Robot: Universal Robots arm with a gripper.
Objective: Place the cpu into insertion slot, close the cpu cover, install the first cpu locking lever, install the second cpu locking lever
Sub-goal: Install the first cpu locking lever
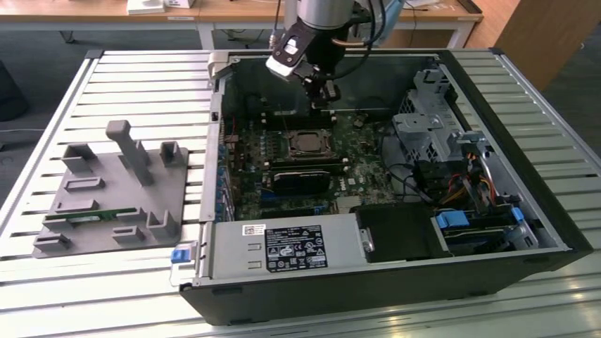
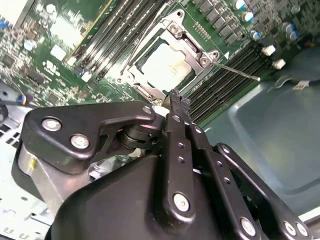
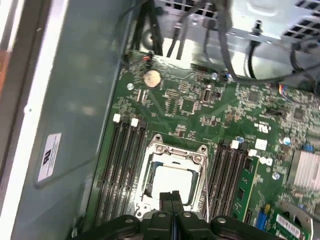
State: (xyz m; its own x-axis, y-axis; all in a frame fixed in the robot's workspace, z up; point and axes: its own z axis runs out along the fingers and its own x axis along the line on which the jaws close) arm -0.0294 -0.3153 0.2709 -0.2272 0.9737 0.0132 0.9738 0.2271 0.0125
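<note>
The gripper point(image 1: 324, 95) hangs inside the open computer case point(image 1: 376, 289), just above the green motherboard point(image 3: 200, 110). Its jaws are pressed together, with nothing between them. The cpu point(image 2: 167, 65) lies flat in the insertion slot point(image 3: 148, 180), close to the tips of the jaws. The cpu cover point(image 3: 177, 149) lies down around it, so the pale face shows through the window. One thin locking lever point(image 2: 237, 71) sticks out from a corner of the socket, over the black memory slots point(image 2: 222, 87). The case stands on a slatted tabletop point(image 1: 141, 77).
</note>
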